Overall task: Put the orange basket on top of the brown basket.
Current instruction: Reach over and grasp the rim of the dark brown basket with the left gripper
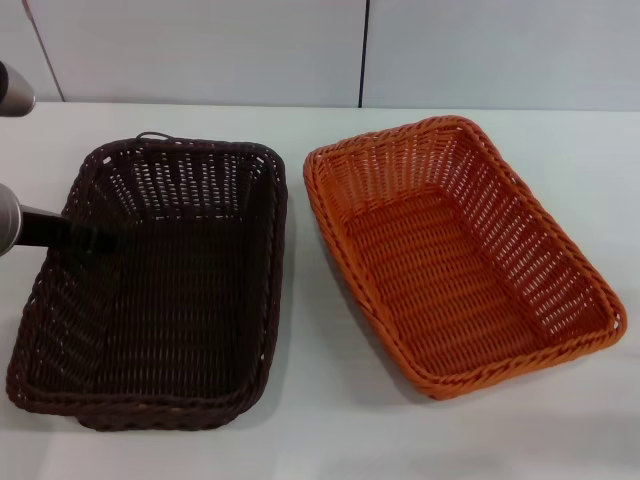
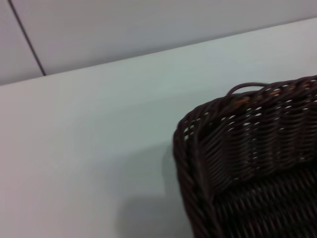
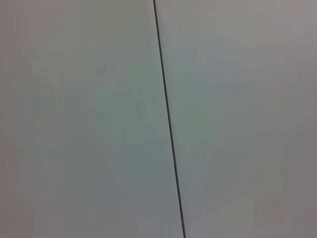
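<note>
The brown basket (image 1: 160, 300) sits on the left side of the white table. The orange basket (image 1: 460, 255) sits to its right, a small gap apart and turned at a slight angle. Both are empty. My left gripper (image 1: 92, 241) comes in from the left edge and hangs over the brown basket's left rim, near its far corner. The left wrist view shows that corner of the brown basket (image 2: 252, 158). My right gripper is out of view; its wrist view shows only a wall.
The white table (image 1: 330, 420) runs to a pale panelled wall (image 1: 200, 50) at the back. A dark seam (image 3: 168, 124) crosses the wall in the right wrist view. A thin loop of wicker (image 2: 246, 87) sticks up from the brown basket's far rim.
</note>
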Available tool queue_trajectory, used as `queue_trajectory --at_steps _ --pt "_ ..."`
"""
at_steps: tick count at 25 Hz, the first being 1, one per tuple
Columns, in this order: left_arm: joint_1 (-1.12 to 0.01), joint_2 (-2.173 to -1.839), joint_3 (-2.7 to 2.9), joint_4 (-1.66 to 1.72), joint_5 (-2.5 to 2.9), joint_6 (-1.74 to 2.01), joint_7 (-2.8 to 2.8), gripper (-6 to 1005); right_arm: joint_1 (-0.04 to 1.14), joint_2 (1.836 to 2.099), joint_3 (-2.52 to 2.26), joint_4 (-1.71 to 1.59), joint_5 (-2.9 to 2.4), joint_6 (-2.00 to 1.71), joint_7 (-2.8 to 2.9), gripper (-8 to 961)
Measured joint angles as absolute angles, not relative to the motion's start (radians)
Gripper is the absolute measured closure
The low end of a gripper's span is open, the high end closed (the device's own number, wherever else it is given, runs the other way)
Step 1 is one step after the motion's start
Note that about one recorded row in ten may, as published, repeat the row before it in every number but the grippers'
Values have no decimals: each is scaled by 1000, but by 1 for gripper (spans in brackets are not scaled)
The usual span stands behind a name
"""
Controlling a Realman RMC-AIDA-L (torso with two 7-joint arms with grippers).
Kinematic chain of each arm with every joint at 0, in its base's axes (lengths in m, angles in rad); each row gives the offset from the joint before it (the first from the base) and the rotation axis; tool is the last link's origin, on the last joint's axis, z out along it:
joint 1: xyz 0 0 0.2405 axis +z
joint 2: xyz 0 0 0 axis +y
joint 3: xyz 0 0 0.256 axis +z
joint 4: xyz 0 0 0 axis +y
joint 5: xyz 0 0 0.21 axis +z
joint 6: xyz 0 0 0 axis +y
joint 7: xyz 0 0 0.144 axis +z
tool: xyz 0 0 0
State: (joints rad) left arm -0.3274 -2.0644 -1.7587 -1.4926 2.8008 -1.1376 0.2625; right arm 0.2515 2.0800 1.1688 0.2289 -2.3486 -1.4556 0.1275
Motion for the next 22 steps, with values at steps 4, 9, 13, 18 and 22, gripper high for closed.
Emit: queue_trajectory --at_steps 4,9,13,18,22 --pt "-320 -2061 -1735 -1513 2793 -1145 281 300 249 2080 1169 229 -2349 -1456 129 306" --pt "-345 -2059 -1721 -1491 2800 -1189 325 404 245 2078 1170 228 -2347 -1463 130 306" --pt "-347 -2058 -1731 -1513 2793 -1222 396 527 244 2077 1169 228 -2347 -1465 130 307" --pt "-373 -2057 -1779 -1524 2778 -1274 550 648 242 2077 1169 228 -2348 -1466 130 307" --pt "-382 -2057 -1804 -1524 2770 -1288 632 672 239 2077 1169 227 -2348 -1467 131 307"
